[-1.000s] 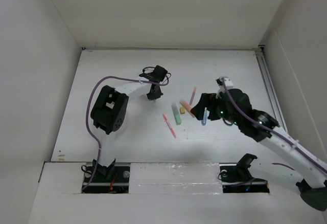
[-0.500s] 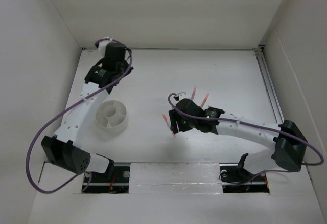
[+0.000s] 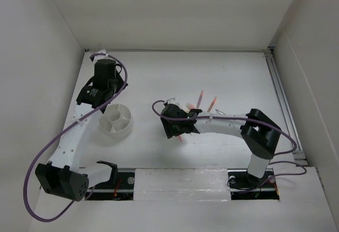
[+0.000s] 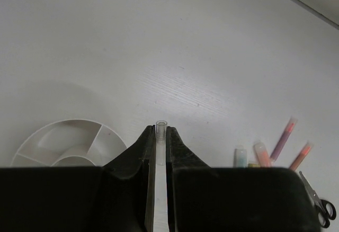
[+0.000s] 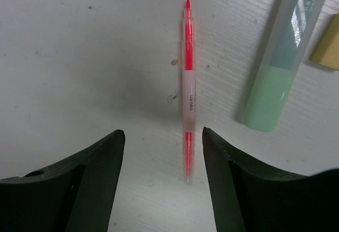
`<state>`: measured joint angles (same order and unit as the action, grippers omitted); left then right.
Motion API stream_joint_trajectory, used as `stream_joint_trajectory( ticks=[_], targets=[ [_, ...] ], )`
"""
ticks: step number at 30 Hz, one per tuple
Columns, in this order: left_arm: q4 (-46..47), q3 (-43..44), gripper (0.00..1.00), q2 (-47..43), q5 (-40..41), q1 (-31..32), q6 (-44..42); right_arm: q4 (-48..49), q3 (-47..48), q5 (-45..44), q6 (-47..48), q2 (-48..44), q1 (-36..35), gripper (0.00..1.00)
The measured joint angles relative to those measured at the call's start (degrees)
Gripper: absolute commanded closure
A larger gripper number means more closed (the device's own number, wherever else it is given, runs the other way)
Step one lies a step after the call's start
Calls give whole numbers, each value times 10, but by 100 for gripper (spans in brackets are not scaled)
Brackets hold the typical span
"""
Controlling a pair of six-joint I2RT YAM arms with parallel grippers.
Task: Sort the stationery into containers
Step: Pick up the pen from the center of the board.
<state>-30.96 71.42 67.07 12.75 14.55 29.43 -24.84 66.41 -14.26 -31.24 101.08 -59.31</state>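
Surface (image 3: pixel 159 68): stationery lying loose, well apart from tub.
Tub (image 3: pixel 117 131): visible compartments showing empty; sorting seemingly just beginning.
Left end effector (image 4: pixel 161 136): pinching thin clear stick (image 4: pixel 161 125), hovering near tub.
Right end effector (image 5: pixel 161 136): spreading around red pen (image 5: pixel 187 83), not touching it.
Green marker (image 5: pixel 270 83), scissors (image 4: pixel 320 206), block (image 5: pixel 327 49): waiting.

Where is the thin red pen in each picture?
Top external: thin red pen peeks from under the right gripper, mid-table.
Left wrist: not in it.
Right wrist: centre, lying between the open jaws, untouched.
Landmark: pale green marker, right of the pen there; lower right in the left wrist view.
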Motion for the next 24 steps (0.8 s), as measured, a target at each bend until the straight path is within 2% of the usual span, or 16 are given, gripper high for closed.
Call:
stream_joint_trajectory(
  ticks=[12,16,17,18,24],
  targets=[
    [33,-24,100,-31,-19,0,-11,9,15,14,6,50,28,40],
    [36,-24,100,-32,-19,0,-12,9,23,13,8,58,28,50],
    [37,-24,100,-32,-19,0,-12,9,23,13,8,58,28,56],
    [37,-24,100,-32,-19,0,-12,8,23,12,9,59,28,66],
    [36,-24,100,-32,-16,0,-11,2,28,-5,3,65,23,75]
  ],
)
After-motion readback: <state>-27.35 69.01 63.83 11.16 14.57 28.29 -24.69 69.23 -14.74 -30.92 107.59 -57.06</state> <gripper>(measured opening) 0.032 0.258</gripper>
